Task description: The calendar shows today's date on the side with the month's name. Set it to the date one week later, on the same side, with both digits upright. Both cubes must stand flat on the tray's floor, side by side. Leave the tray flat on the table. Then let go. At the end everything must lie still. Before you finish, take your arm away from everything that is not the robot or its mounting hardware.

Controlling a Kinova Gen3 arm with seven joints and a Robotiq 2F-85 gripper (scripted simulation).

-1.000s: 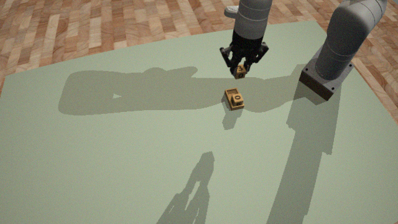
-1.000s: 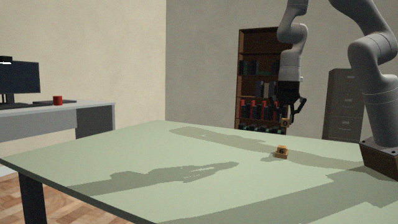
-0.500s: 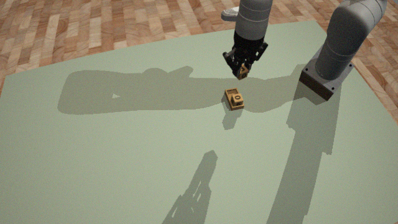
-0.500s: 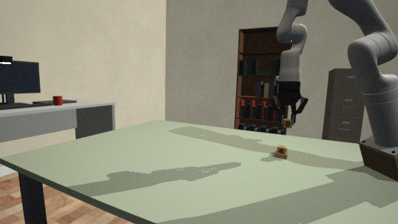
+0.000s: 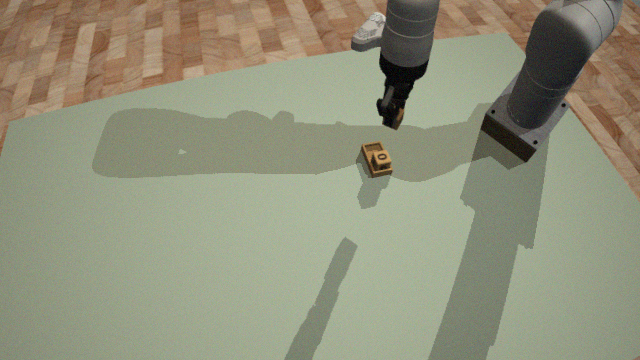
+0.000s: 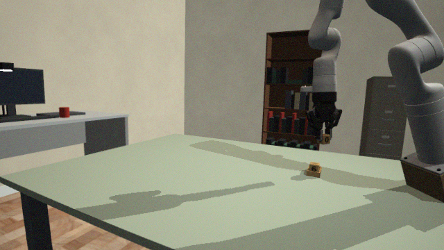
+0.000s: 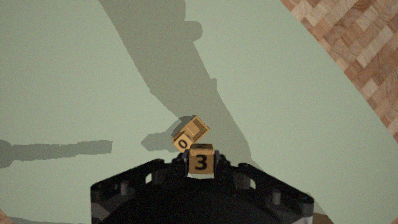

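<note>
A small wooden calendar tray [image 5: 370, 156] lies flat on the green table, with one cube [image 5: 382, 160] in it showing a 0 on top. The other slot of the tray is empty. In the exterior view the tray [image 6: 313, 172] shows a 6 on the cube's side. My gripper [image 5: 393, 120] hangs well above the table, a little behind the tray, shut on the second cube [image 7: 201, 159], whose face toward the wrist camera reads 3. In the exterior view the held cube [image 6: 325, 139] shows a 0. In the wrist view the tray [image 7: 190, 134] lies below, beyond the held cube.
The arm's base block [image 5: 520, 127] stands on the table to the right of the tray. A bookshelf [image 6: 291, 90], a filing cabinet [image 6: 381, 118] and a desk with a monitor [image 6: 52, 128] stand off the table.
</note>
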